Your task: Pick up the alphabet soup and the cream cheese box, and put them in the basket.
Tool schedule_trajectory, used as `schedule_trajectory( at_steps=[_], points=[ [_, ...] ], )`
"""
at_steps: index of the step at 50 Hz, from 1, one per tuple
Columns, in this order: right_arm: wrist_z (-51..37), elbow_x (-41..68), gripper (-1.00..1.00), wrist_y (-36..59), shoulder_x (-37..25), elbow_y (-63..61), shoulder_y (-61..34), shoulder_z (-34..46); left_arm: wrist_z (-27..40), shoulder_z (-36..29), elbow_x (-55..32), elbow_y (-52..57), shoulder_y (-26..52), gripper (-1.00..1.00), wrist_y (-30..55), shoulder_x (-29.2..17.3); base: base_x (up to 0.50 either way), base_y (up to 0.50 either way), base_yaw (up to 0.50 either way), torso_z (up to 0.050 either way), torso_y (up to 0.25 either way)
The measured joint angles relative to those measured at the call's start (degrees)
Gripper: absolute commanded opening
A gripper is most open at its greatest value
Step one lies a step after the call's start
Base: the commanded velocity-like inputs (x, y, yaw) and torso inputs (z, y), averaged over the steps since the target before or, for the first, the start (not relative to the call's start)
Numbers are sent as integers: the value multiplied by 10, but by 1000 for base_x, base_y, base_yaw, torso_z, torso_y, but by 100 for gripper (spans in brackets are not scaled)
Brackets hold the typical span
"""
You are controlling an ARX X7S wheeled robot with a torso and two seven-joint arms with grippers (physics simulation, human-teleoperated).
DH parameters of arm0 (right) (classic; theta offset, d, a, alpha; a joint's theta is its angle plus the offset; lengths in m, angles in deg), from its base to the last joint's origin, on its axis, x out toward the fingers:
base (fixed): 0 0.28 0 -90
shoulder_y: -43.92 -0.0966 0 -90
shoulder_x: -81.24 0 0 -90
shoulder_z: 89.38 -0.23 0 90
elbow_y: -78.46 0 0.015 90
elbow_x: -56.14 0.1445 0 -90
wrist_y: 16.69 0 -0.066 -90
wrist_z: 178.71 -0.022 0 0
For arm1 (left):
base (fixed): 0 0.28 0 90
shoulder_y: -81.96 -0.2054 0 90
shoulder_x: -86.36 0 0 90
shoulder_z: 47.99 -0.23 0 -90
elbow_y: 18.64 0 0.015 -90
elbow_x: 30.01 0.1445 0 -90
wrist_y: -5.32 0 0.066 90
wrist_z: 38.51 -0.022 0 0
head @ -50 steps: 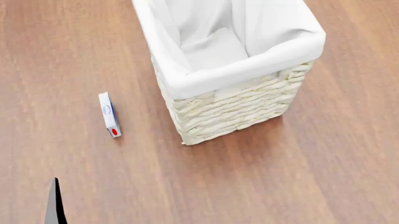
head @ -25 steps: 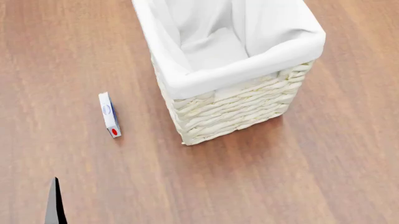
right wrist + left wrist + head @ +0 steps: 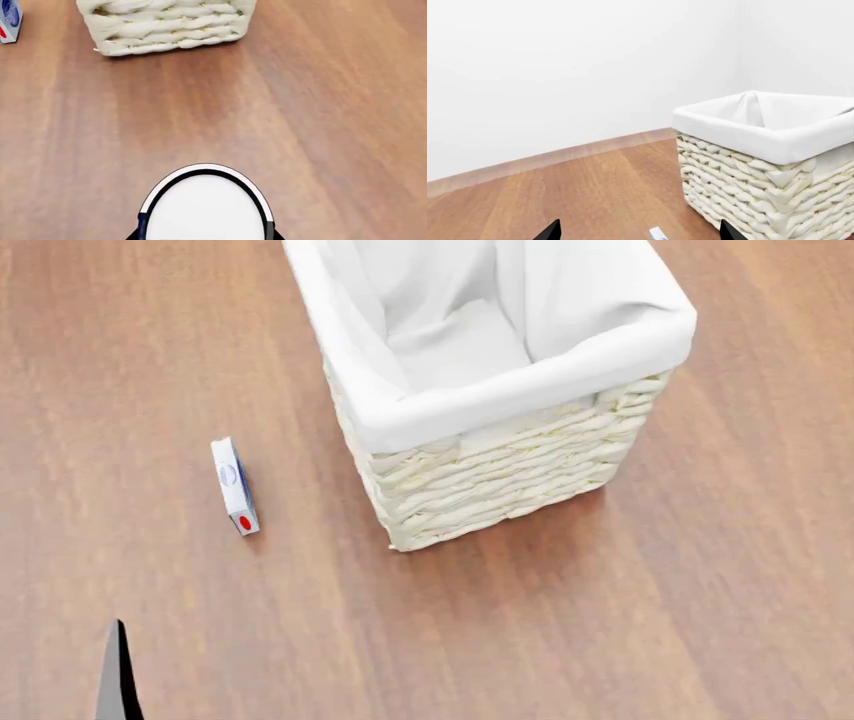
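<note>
we are holding the alphabet soup (image 3: 205, 207) clamped in our right tool, low over the floor (image 3: 641, 620). our left tool's (image 3: 637, 231) tips are standing apart, facing the basket (image 3: 507, 455); the cream cheese box (image 3: 235, 486) is lying beside it.

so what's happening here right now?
The right wrist view shows the silvery-white top of a can, presumably the alphabet soup, close under the camera; the right gripper holds it. The cream cheese box lies on the wooden floor beside the basket. The left gripper is open, holding nothing.
</note>
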Motion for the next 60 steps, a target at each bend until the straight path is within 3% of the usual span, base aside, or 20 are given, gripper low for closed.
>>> schedule_trajectory(
  at_steps=[10, 17, 27, 32, 37, 47, 60],
  points=[
    [-24, -11, -100, 16, -20, -68, -32, -18, 1, -2, -1, 1, 1, 100, -1, 0, 0, 0, 0, 0, 0],
    [-64, 18, -100, 37, -52, -140, -112, -12, 1, -4, -1, 0, 1, 100, -3, 0, 0, 0, 0, 0, 0],
    [-237, 114, -100, -31, -181, -191, -437, 219, 0, -6, -3, -4, 3, 100, -6, -1, 0, 0, 0, 0, 0],
    [-299, 155, -100, -51, -209, -202, -598, 323, 0, -7, -4, -4, 3, 100, -6, -2, 0, 0, 0, 0, 0],
    [-326, 195, -100, -57, -217, -195, -724, 378, 0, -8, -5, -2, 4, 100, -3, -4, 0, 0, 0, 0, 0],
    [-279, 256, -100, -97, -183, -94, -868, 415, 0, -14, -1, 7, 6, 100, 7, -5, 0, 0, 0, 0, 0],
    [-86, 355, -100, -93, -64, 210, -1003, 423, 2, -21, 8, 22, 2, 100, 14, -8, 0, 0, 0, 0, 0]
  ],
)
